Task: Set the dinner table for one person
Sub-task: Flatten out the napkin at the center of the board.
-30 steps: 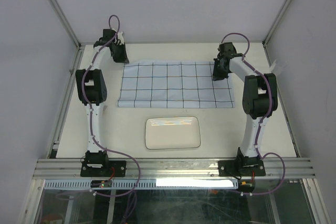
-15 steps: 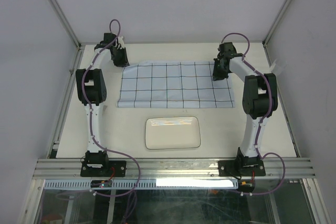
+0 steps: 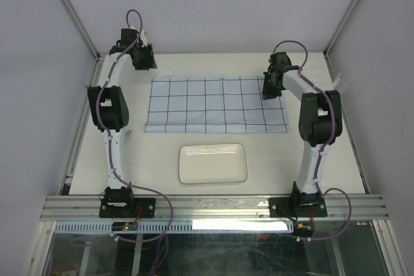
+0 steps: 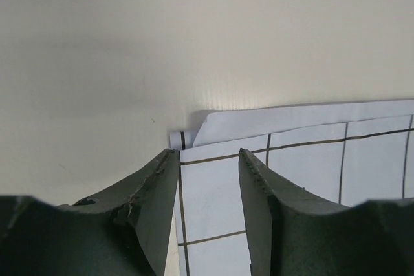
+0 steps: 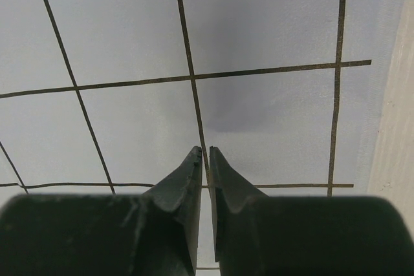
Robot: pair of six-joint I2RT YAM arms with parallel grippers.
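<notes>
The left arm is stretched far forward, its left gripper [image 4: 208, 156] parted above the cloth's [image 3: 217, 105] far-left corner. The right gripper [image 5: 206, 153] is seen closed over the cloth's far-right part, the cloth being spread on the dinner table [image 3: 162, 159]

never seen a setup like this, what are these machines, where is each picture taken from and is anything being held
These are two robots, a left arm and a right arm, bolted at the near edge of the dinner table, each ending in a two-fingered pincer. The wide picture is from a fixed camera above and behind them; each close-up is from a camera on one wrist, so the dark shapes are its own fingers. On the table lie a pale-blue cloth with dark grid lines and, nearer the arms, a white plate. The left pincer is open near the cloth's far left corner, holding nothing. The right pincer is almost shut at the far right corner; whether it pinches the cloth is unclear.
</notes>
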